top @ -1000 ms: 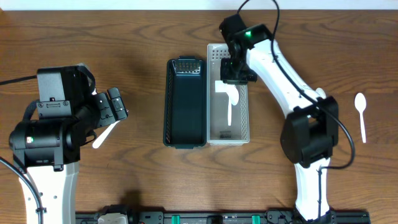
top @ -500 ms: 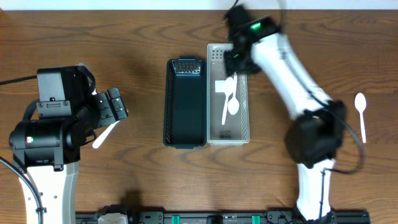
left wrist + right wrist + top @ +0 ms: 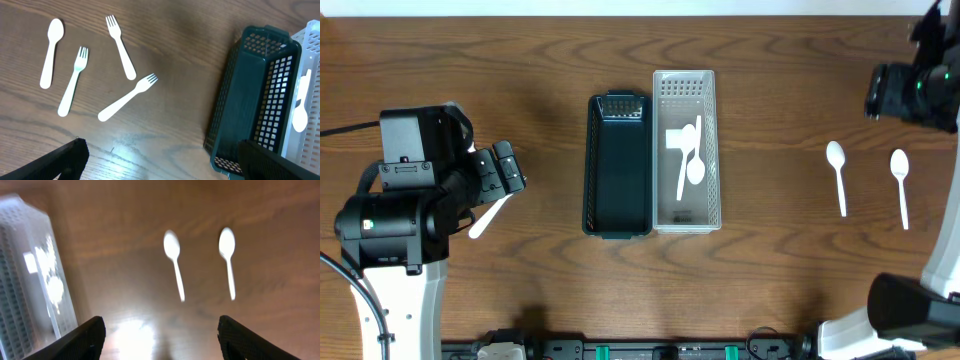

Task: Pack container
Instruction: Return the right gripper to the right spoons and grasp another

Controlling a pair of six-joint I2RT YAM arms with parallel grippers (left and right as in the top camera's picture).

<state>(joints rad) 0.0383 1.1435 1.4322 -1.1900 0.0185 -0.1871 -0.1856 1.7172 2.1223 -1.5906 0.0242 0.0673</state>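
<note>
Overhead layout: dark basket (image 3: 592, 170) and white basket (image 3: 685, 82) touching side by side mid-table (image 3: 770, 280), long axes far-to-near, dark one on the left with nothing seen in it.
White basket contents: white packed spoons (image 3: 687, 165) lying roughly lengthwise; exact count hard to tell.
Right gripper (image 3: 910, 95): at the far right edge, well apart from both baskets. In the right wrist view (image 3: 159, 330), fingers spread wide with nothing between them; view blurred.
Inner spoon (image 3: 839, 182) (image 3: 176, 270): flat on the table, right of the white basket, bowl at the far end, handle running nearward.
Outer spoon (image 3: 902, 192) (image 3: 229, 270): right of the inner spoon, parallel to it and apart from it, same orientation.
Key relation: both spoons on the near side of the right gripper, the outer almost straight nearward, the inner nearward and to the left. Long axes far-to-near, so a pinch across the handle probably wants jaws closing left-right. Right arm plainly nearer; left arm away beyond the baskets.
Left gripper (image 3: 505, 170) (image 3: 162, 150): left of the dark basket, fingers wide apart, empty.
Left-side stock: three loose forks (image 3: 127, 97) and a lone spoon (image 3: 50, 53) on the table, close together.
Step judged: right arm reaching for one of its two spoons.
Progress judged: partway; six utensils still out.
Risk: thin flat handles, likely to slip or skid under a shallow pinch.
</note>
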